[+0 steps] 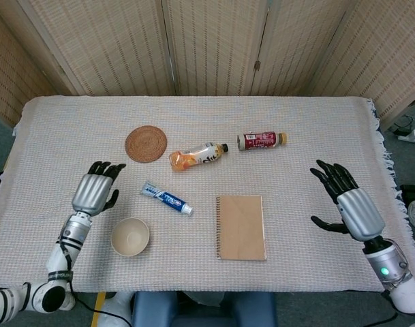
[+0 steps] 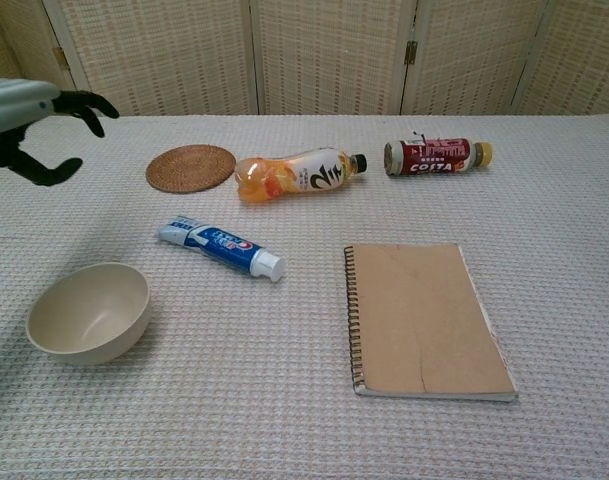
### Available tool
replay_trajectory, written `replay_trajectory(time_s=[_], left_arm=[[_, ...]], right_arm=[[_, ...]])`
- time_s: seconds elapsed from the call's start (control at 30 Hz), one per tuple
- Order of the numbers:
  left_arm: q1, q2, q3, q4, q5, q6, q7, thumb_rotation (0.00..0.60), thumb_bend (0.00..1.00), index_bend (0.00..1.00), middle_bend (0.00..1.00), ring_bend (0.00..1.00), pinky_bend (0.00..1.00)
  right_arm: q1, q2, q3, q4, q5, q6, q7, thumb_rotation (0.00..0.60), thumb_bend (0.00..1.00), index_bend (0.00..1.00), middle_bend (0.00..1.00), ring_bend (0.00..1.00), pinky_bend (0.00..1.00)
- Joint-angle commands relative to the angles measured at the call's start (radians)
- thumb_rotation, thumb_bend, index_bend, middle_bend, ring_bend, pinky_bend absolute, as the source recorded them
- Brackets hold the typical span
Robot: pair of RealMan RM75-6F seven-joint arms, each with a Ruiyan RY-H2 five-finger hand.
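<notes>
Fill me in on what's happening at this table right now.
Neither hand holds anything. The left hand hovers open, fingers apart, beside the toothpaste tube, which lies flat on the tablecloth between the bowl and the orange drink bottle. The right hand is open too, off to the side of the spiral notebook. A woven coaster and a red bottle lie further back.
</notes>
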Motion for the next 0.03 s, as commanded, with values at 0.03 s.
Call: replay_trajectory(time_s=[0.03], left_arm=[[0.114,0.091,0.037,-0.078,0.093,0.130,-0.082,0.600,0.58,0.19,0.26,0.16,0.14]], right_arm=[[-0.051,0.048,-0.034,-0.013,0.020,0.011,0.010,0.600,0.26,0.00,0.00,0.00,0.00]])
